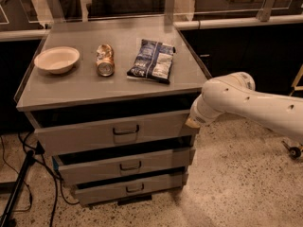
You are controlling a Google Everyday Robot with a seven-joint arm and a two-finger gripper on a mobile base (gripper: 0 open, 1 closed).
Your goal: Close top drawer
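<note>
The top drawer [94, 134] is a wide grey metal drawer with a dark loop handle [126, 130] at its centre. It stands out a little from the grey cabinet [75, 89], with a dark gap above its front. My white arm reaches in from the right. My gripper [191, 122] presses against the right end of the drawer front. Its fingers are partly hidden by the arm.
On the cabinet top lie a white bowl [57, 59], a crushed can [105, 60] and a blue chip bag [152, 61]. Two lower drawers [124, 167] also stand slightly out. Cables and a stand leg [19, 188] are at the lower left. A counter [246, 46] runs behind.
</note>
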